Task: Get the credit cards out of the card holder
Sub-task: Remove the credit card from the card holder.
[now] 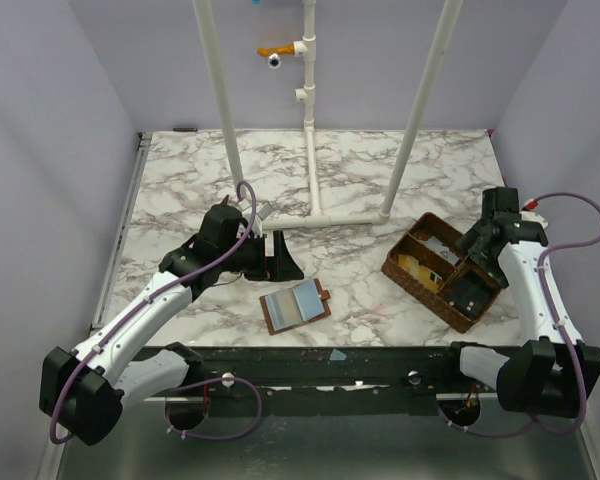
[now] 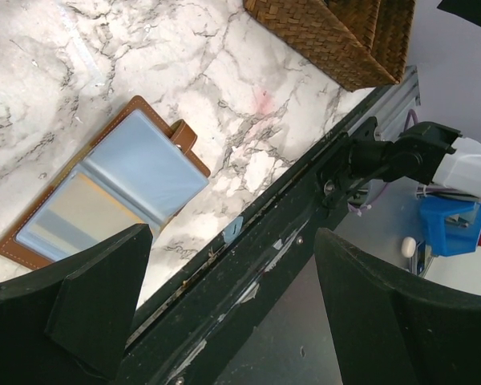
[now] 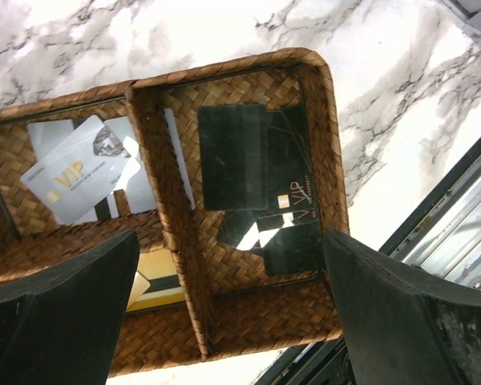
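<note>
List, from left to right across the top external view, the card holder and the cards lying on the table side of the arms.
card holder, lying open on the marble → yellowish card → pale card → dark cards; all the cards lie in compartments of the woven basket.

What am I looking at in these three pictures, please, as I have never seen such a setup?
Two robot arms are bolted at the near edge of a marble table. One picture looks down from above; the other two come from wrist cameras, so the dark shapes at the bottom are gripper fingers. On the table lie an open brown card holder and a woven basket holding pale cards, dark cards and a yellowish card in separate compartments. The left gripper hangs open near the card holder, the right gripper open over the basket; neither holds anything.
</note>
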